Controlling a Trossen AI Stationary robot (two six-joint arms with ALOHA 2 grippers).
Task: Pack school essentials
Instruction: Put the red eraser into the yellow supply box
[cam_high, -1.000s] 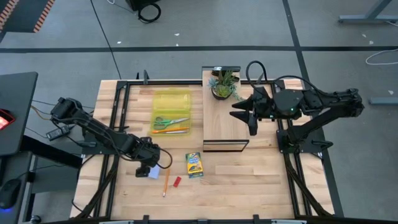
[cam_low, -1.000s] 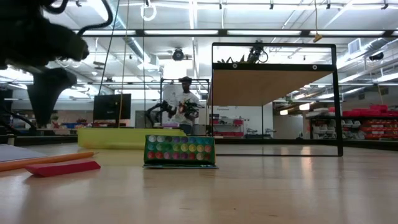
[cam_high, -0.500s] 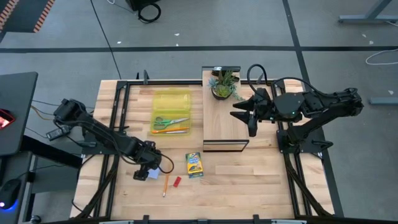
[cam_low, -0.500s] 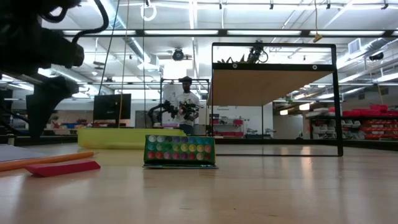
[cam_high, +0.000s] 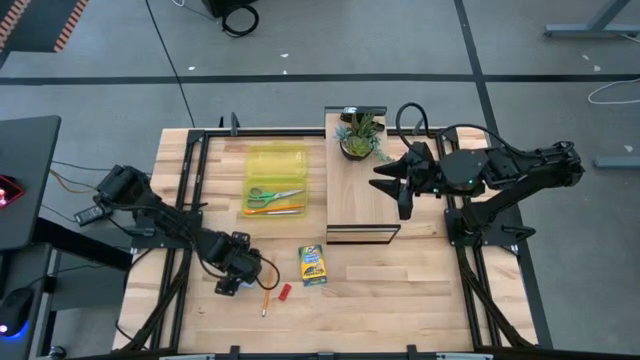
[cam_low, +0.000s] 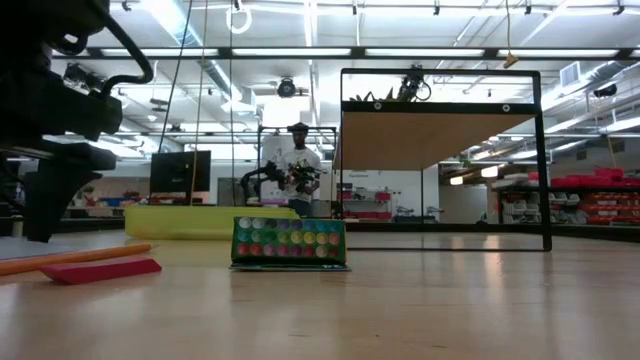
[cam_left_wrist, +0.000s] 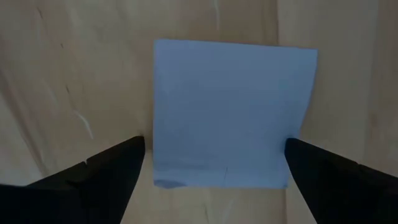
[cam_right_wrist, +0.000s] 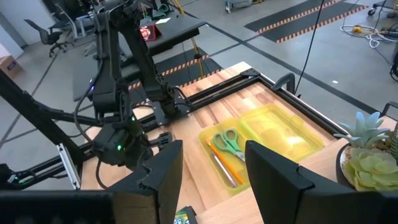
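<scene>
The wooden bench (cam_high: 400, 290) stands on a grey concrete floor (cam_high: 330, 50) crossed by dark seams, with cables (cam_high: 240, 18) lying on it. Beyond, long ceiling lights (cam_low: 420, 52) brighten a workshop where a person (cam_low: 297, 165) stands near a dark monitor (cam_low: 181, 171) and red shelves (cam_low: 590, 200).

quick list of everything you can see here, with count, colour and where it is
notepad: 1, pale blue, front left of the table, under the left gripper
pencils: 2, orange, one in the case, one loose by the eraser
scissors: 1, green-handled, in the case
case: 1, yellow, open, left of the board
crayon box: 1, green and yellow, front centre
eraser: 1, red, left of the crayon box
plant: 1, green, potted, on the board
board: 1, light wood, black edge
person: 1, beyond the table
left gripper: open, fingers either side of the notepad
right gripper: above the board
</scene>
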